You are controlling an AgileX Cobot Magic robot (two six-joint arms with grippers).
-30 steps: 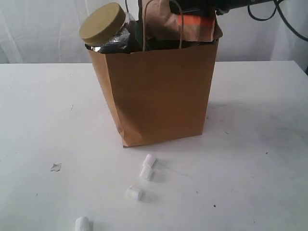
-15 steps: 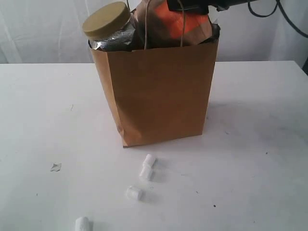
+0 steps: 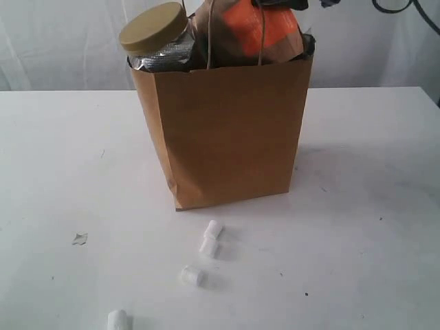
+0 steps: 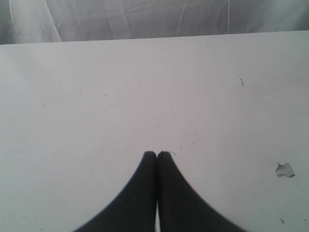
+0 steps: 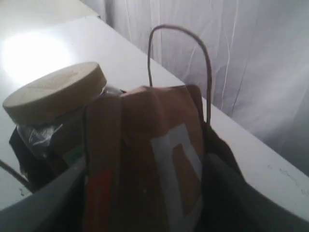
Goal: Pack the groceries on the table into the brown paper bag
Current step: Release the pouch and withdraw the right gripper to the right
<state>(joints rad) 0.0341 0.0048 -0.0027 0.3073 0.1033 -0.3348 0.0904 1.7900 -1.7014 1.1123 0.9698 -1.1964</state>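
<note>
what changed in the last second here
The right hand lifted nearly out of the exterior view's top, and the brown-orange pouch it straddles now stands more upright in the brown paper bag, showing more orange; whether it is gripped is unclear. The clear jar with mustard lid nudged slightly toward the pouch. Bag base and small white bits stayed put.

One upright kraft-brown paper bag [image 3: 227, 130] stands on the one large white tabletop [image 3: 357, 206]. It has two twisted paper loop handles and two groceries sticking out of its top — one clear jar with a mustard-coloured lid [image 3: 155, 31] and one brown-orange pouch [image 3: 258, 31]. Toward the surface's near edge lie four small white cylindrical bits [image 3: 213, 229] and, left of them, one tiny pale torn scrap [image 3: 80, 238].
</note>
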